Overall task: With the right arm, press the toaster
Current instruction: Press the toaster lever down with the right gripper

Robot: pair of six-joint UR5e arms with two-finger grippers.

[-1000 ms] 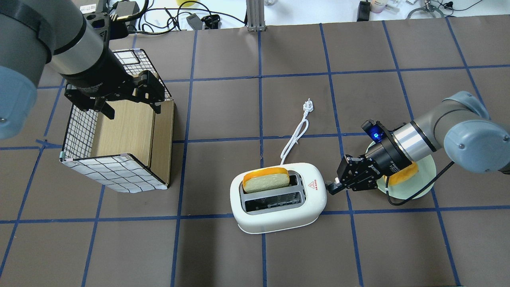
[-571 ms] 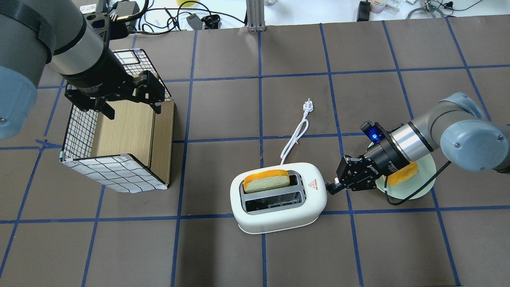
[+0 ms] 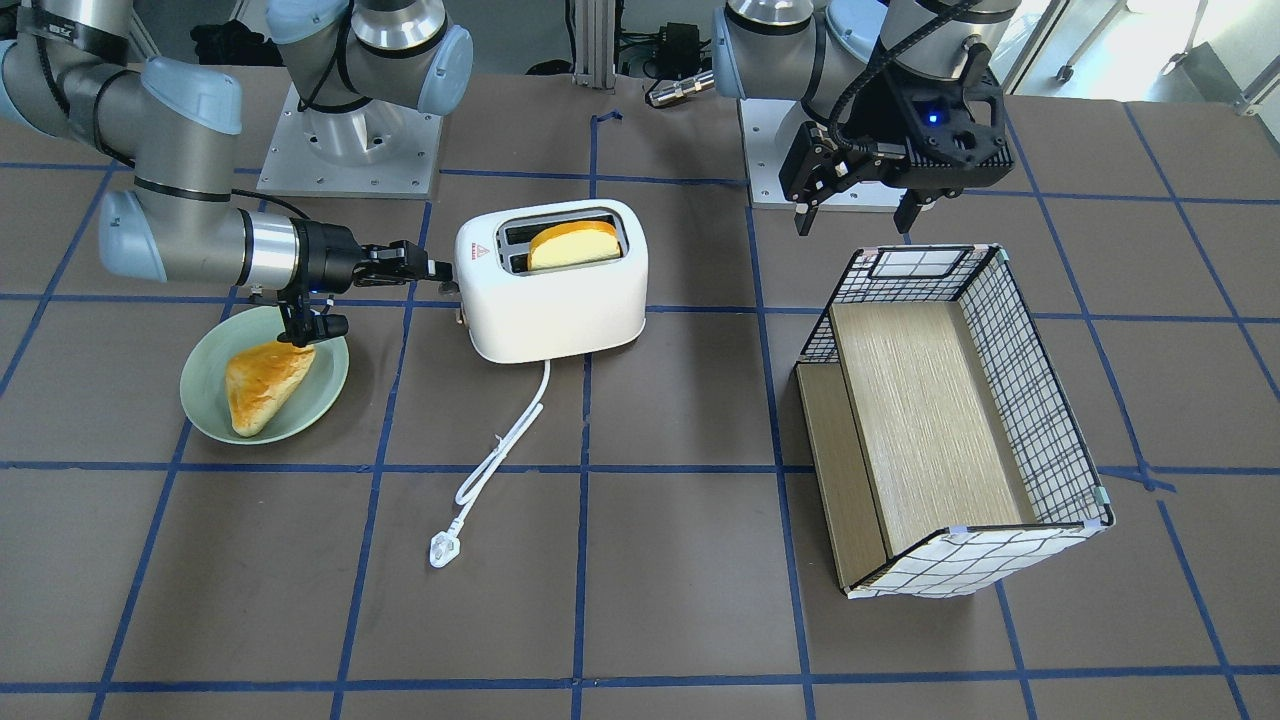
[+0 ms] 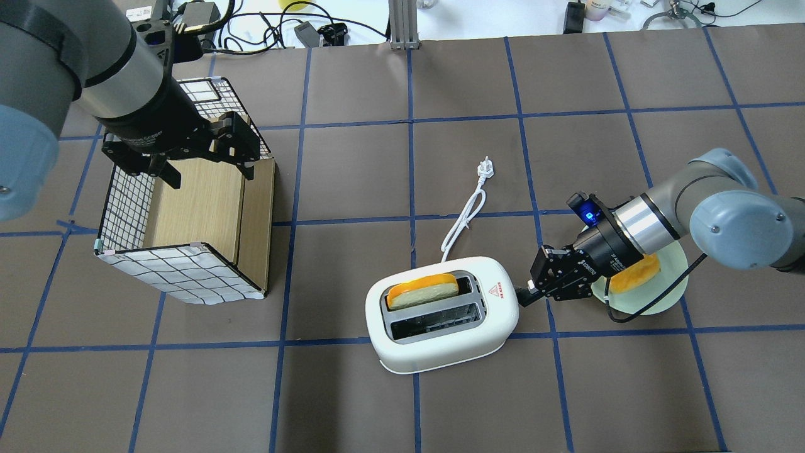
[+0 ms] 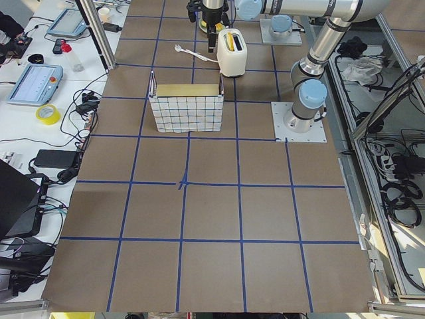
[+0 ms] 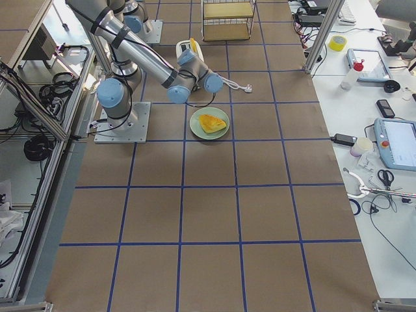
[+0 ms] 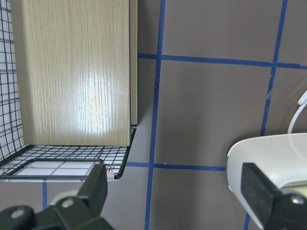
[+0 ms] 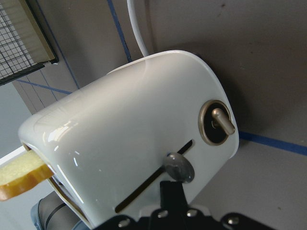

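White rounded two-slot toaster mid-table, yellow-crusted bread slice poking from one slot. Black blue-lit right gripper pinched closed, holding nothing, tips against grey end lever knob. Black left gripper spread wide, empty, above checkered wire box.

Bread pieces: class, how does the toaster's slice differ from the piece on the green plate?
The slice stands upright in a slot of the toaster; the piece lies flat on the plate. The slice is round-topped with a pale face; the piece is triangular and golden throughout. Both show orange-yellow crust.
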